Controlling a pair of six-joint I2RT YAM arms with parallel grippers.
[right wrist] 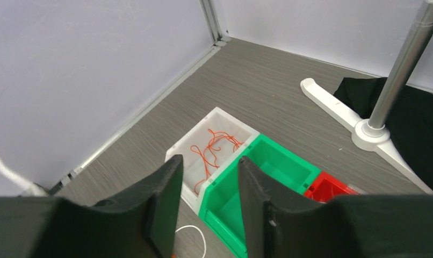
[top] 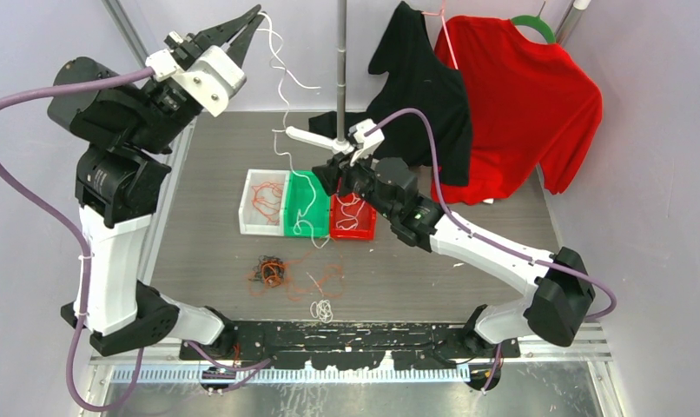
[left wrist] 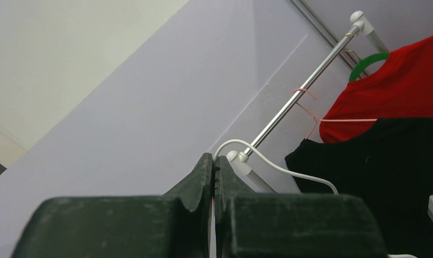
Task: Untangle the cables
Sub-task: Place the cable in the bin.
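Table (top: 208,252): grey wood-grain, lilac matte walls (top: 25,35). Green bin (top: 293,204): glossy plastic box; white bin (top: 246,208) to its left, red bin (top: 351,233) right. White cable (left wrist: 237,141): thin, kinked, rising from green bin to left gripper (top: 256,16), pinched tight. Right gripper (right wrist: 209,166) above green bin: jaws part-open, empty. Orange-black tangle (top: 268,271) lies before green bin.

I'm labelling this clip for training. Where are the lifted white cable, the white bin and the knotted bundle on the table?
white cable (left wrist: 273,164), left wrist view, on its curved middle stretch.
white bin (top: 261,228), top view, on its near wall.
knotted bundle (top: 268,271), top view, on its dark middle.
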